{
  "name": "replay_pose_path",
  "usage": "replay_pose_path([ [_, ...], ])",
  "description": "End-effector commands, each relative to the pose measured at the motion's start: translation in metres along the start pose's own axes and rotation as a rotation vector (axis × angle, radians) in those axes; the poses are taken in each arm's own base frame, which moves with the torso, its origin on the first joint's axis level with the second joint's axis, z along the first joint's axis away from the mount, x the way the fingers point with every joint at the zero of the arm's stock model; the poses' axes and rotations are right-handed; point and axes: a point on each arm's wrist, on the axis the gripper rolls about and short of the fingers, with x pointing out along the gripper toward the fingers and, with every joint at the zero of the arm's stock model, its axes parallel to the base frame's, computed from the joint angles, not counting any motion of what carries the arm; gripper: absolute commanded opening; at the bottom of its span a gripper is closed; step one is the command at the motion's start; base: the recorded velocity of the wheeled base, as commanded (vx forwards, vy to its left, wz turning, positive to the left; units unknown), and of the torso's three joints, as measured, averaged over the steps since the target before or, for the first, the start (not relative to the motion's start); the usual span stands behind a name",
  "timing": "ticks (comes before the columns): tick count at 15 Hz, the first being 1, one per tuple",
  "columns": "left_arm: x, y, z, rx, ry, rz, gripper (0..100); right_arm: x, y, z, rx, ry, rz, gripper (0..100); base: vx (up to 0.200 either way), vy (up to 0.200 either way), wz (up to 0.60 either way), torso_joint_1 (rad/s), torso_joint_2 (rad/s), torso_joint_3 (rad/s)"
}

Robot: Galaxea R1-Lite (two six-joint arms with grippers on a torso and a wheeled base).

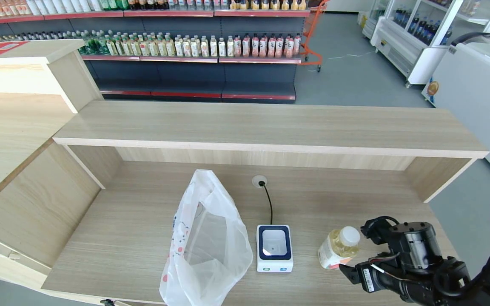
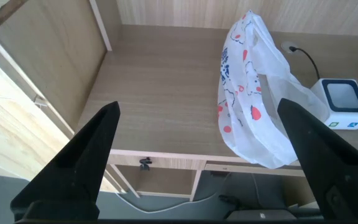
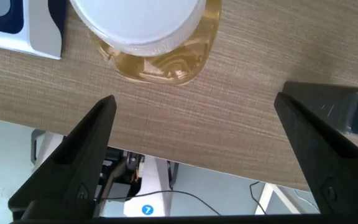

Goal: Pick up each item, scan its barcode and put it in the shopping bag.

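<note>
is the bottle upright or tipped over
Upright. The bottle stands on the counter, white cap on top, beside the scanner; the open right claw is not holding it.

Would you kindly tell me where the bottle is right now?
In the head view, the bottle stands on the counter, toward its right, just beside the scanner.

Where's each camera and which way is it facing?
Head view: on the head, facing forward and down at counter, shopping bag, scanner, bottle; right arm lower right.
Left wrist view: above the counter's front edge, looking down at shopping bag and scanner; open left gripper shows.
Right wrist view: straight down on the bottle's cap; open right gripper shows.
Shared: scanner, in all three.
</note>
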Motion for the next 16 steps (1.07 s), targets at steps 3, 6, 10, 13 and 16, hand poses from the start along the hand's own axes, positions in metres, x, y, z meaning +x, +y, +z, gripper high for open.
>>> replay_pose_path([
  [3,0.0,0.0,0.0,0.0,-0.001,0.0,100,0.016,0.009,-0.006,-0.024,-0.024,0.02,100,0.0,0.0,0.0,0.0,0.0,0.0],
  [6,0.0,0.0,0.0,0.0,-0.001,0.0,100,0.028,0.016,-0.009,-0.023,-0.078,-0.018,100,0.0,0.0,0.0,0.0,0.0,0.0],
  [10,0.0,0.0,0.0,0.0,-0.001,0.0,100,0.039,0.02,-0.01,-0.009,-0.153,-0.021,100,0.0,0.0,0.0,0.0,0.0,0.0],
  [13,0.0,0.0,0.0,0.0,-0.001,0.0,100,0.044,0.024,-0.011,-0.003,-0.196,-0.011,100,0.0,0.0,0.0,0.0,0.0,0.0],
  [16,0.0,0.0,0.0,0.0,-0.001,0.0,100,0.05,0.028,-0.018,-0.024,-0.189,-0.003,100,0.0,0.0,0.0,0.0,0.0,0.0],
])
